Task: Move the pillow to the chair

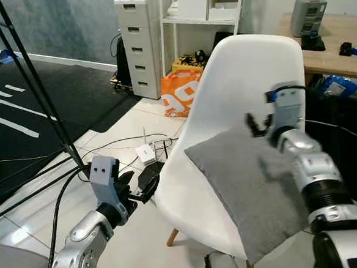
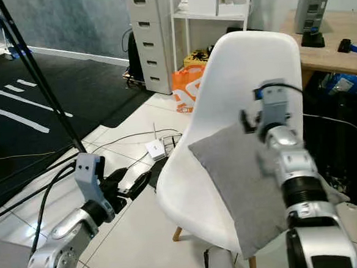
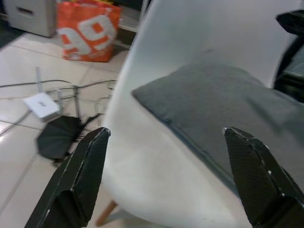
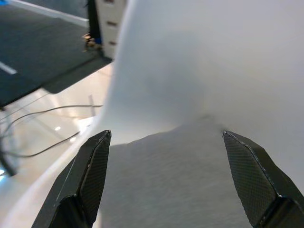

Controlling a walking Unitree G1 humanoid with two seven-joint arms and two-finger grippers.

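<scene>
A grey pillow (image 1: 243, 184) lies on the seat of a white shell chair (image 1: 242, 74), leaning toward its back. My right gripper (image 1: 257, 126) hovers over the pillow's upper edge, open, with nothing between its fingers (image 4: 80, 185). My left gripper (image 1: 142, 187) sits low at the chair's left rim, open and empty. In the left wrist view the pillow (image 3: 223, 104) and the chair seat (image 3: 156, 180) lie just ahead of the left gripper's fingers (image 3: 78, 180).
An orange bag (image 1: 178, 92), a white router (image 1: 145, 153) and loose cables lie on the tiled floor left of the chair. White drawers (image 1: 139, 45) and shelves stand behind. A wooden desk (image 1: 334, 43) is at the right. A black tripod leg (image 1: 37, 88) slants across the left.
</scene>
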